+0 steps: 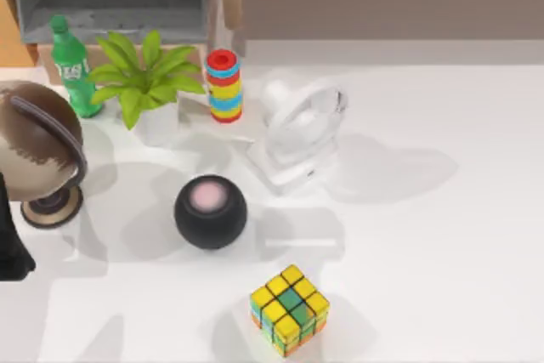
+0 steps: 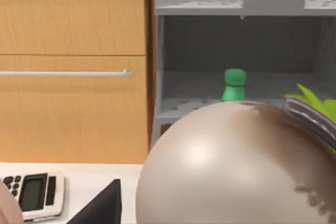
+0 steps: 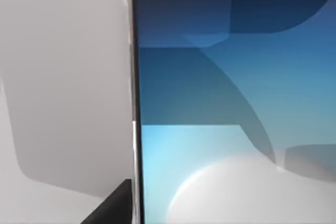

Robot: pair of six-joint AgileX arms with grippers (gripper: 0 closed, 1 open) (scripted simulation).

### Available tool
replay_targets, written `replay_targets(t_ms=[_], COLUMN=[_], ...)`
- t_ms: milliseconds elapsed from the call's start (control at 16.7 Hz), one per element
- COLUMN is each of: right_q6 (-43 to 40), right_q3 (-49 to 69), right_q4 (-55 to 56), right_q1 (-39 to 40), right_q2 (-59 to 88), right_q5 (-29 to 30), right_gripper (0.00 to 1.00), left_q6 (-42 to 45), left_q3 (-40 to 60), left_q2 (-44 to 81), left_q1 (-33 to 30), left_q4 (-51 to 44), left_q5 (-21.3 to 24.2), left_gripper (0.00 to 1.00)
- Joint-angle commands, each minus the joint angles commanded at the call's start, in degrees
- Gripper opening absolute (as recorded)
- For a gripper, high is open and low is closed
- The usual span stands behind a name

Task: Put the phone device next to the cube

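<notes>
Right arm out of sight, top view; white object, likely a fan, about 12 o'clock of cube (image 1: 290, 309), well apart. Phone device (image 3: 236, 129) close under right wrist camera; grasp cannot tell. Left arm parked, left edge.

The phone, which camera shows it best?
The right wrist view: the phone is seen up close there, its blue screen and dark edge plain. From the top view I cannot make it out. The left wrist view faces a globe.
</notes>
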Motion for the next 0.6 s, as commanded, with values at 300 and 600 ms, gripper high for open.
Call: replay_targets(t_ms=[300,600], right_q6=[0.83,0.76], right_q3=[1.35,3.17], right_q4=[-3.16,-7.60], right_q1=[0.11,0.00], right_q2=[-2.13,-4.11], right_q5=[-0.38,-0.38], right_gripper=[0.00,0.00], left_q6=[0.00,0.00], left_q3=[0.00,0.00], left_q2=[0.00,0.00], left_q1=[0.00,0.00], left_q4=[0.00,0.00], left_q5=[0.00,0.00], left_gripper=[1.00,1.00])
